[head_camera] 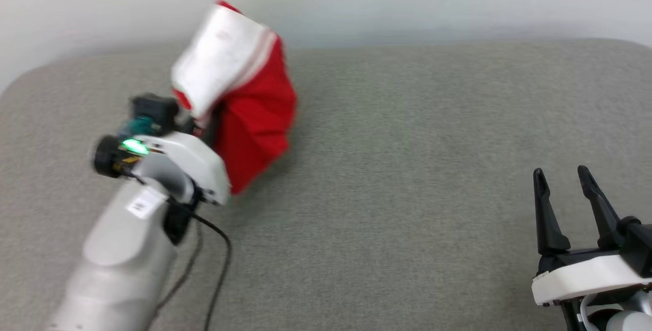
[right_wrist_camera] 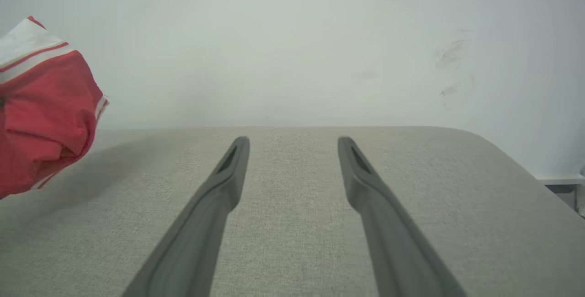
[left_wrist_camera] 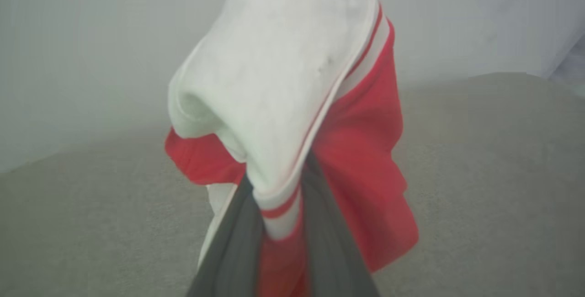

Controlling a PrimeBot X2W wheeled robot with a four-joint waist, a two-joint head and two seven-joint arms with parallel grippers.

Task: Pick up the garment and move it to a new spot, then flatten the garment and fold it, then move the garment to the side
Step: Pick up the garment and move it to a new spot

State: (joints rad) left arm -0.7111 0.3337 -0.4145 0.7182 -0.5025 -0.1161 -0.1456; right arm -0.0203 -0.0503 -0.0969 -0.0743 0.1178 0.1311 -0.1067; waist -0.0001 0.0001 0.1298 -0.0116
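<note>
Garment [head_camera: 249, 117] bunches upper left, clamped in my left end effector [left_wrist_camera: 281, 182]; my right end effector [head_camera: 560, 171], fingers apart, sits lower right.

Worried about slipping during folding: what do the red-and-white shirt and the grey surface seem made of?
Garment: likely soft knit cloth, matte; it hangs in limp folds. Grey surface: seemingly woven upholstery fabric, matte; a fine weave texture shows. Exact fibres cannot be told.
</note>
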